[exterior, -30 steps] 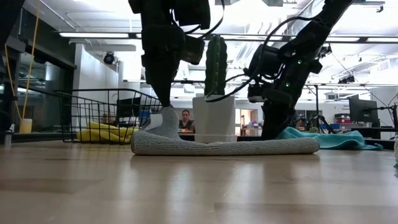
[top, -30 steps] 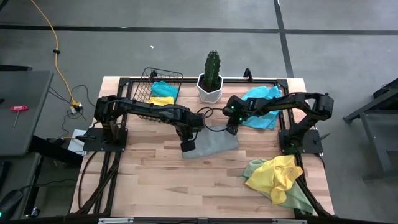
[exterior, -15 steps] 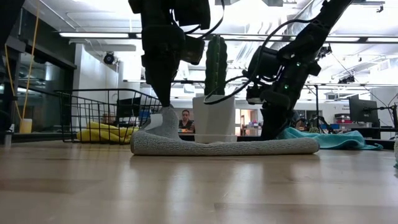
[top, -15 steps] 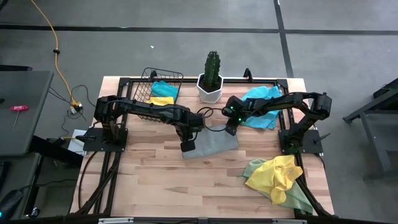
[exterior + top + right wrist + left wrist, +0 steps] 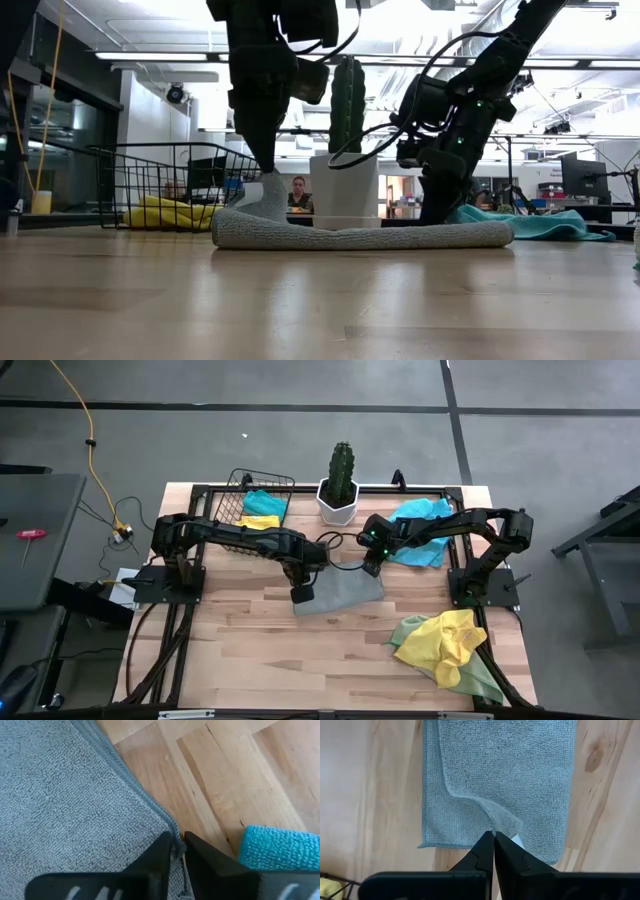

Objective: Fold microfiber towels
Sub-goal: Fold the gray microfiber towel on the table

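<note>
A grey microfiber towel (image 5: pixel 345 590) lies folded in the middle of the table, also seen as a flat band in the low view (image 5: pixel 380 237). My left gripper (image 5: pixel 300 594) is shut on its left end, where a peak of cloth (image 5: pixel 270 195) stands up. My right gripper (image 5: pixel 372 568) is part open at the towel's far right corner. A turquoise towel (image 5: pixel 420 530) lies at the far right. Yellow (image 5: pixel 445 638) and pale green (image 5: pixel 480 678) towels are heaped at the near right. My left gripper pinches a corner of the grey towel's upper layer (image 5: pixel 496 826) between its two fingers, from above, pointing down. That corner is drawn up into a small peak; the lower layer (image 5: pixel 432 827) and the rest lie flat on the table. My right gripper has the grey towel's hemmed edge at its far right corner (image 5: pixel 172 836) between its two fingers, slanting down from the table's right. One layer or several, I cannot tell. The cloth there lies on the table.
A wire basket (image 5: pixel 262 500) at the far left holds turquoise and yellow towels. A cactus in a white pot (image 5: pixel 340 485) stands at the far edge behind the grey towel. Bare wood (image 5: pixel 250 650) stretches along the near side.
</note>
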